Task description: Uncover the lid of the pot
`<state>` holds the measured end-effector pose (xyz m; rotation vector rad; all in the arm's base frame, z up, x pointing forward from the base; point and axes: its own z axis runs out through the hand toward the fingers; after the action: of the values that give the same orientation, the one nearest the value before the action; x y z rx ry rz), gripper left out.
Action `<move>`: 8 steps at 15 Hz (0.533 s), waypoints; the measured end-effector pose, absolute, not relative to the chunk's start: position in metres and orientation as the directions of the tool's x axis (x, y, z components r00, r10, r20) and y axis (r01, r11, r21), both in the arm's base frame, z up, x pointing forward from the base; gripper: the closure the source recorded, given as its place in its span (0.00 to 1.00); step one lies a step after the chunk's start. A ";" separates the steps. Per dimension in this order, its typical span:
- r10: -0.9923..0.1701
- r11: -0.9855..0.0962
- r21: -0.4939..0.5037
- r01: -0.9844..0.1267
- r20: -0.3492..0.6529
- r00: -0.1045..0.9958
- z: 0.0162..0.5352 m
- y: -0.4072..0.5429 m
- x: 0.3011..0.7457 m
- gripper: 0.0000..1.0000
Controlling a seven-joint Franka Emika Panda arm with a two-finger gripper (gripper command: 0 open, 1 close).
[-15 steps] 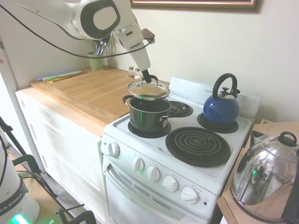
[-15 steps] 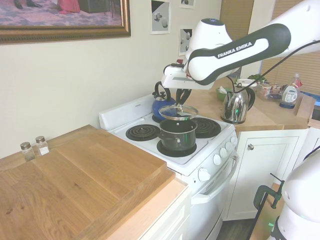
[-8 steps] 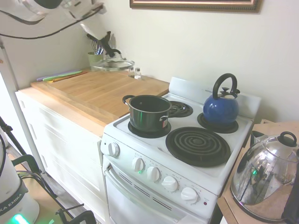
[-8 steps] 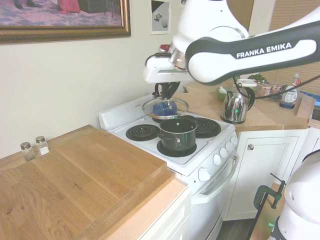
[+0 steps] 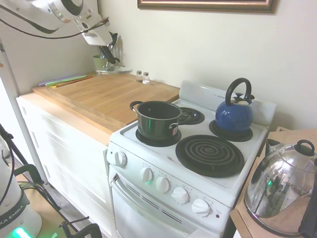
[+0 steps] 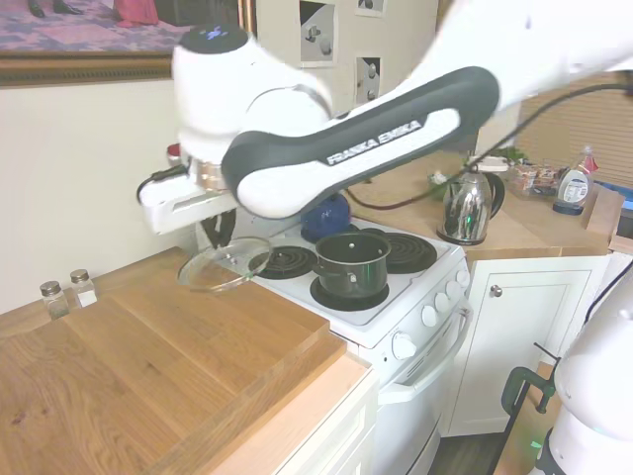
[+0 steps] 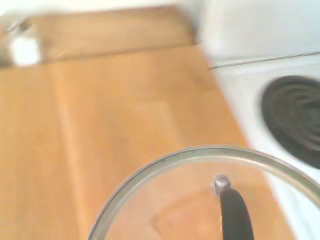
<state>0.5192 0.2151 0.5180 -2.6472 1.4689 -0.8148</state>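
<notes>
Above the wooden bench (image 6: 168, 346), near the edge that meets the white electric stove (image 6: 396, 297), the round clear glass lid with a steel rim (image 6: 226, 265) hung tilted from the jaws (image 6: 232, 230), which were closed on its black arched handle (image 7: 235, 215); the fingers themselves were dark and partly hidden behind the arm, so the grip is judged from the lid being carried clear of any surface. What the coming move turned on was that the lid sat directly below the jaws with bare wood beneath it, and the small dark round pot with two side loop handles (image 5: 158, 118) stood uncovered well apart, on the stove's front burner nearest the bench. Setting the lid down would, I judge, call for a straight descent. Counted: one lid, one pot, one blue kettle (image 5: 234, 115) on a rear burner, one shiny chrome dome kettle (image 5: 280, 186), two small shakers (image 6: 65, 294) by the bench's wall edge, four burners.
</notes>
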 end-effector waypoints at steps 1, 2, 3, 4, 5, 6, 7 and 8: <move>-0.784 -0.571 -0.225 -0.789 0.433 0.444 0.507 0.223 0.532 1.00; -0.777 -0.578 -0.195 -0.793 0.429 0.461 0.494 0.228 0.545 1.00; -0.775 -0.579 -0.167 -0.798 0.416 0.475 0.479 0.232 0.559 1.00; -0.778 -0.577 -0.151 -0.803 0.401 0.483 0.467 0.235 0.573 1.00; -0.779 -0.577 -0.140 -0.804 0.390 0.491 0.458 0.238 0.586 1.00; -0.777 -0.581 -0.131 -0.803 0.381 0.501 0.451 0.240 0.595 1.00; -0.776 -0.585 -0.122 -0.802 0.373 0.509 0.448 0.241 0.602 1.00; -0.775 -0.589 -0.114 -0.800 0.362 0.519 0.447 0.241 0.604 1.00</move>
<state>0.6035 0.2410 0.4468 -2.7956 1.4520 -0.6108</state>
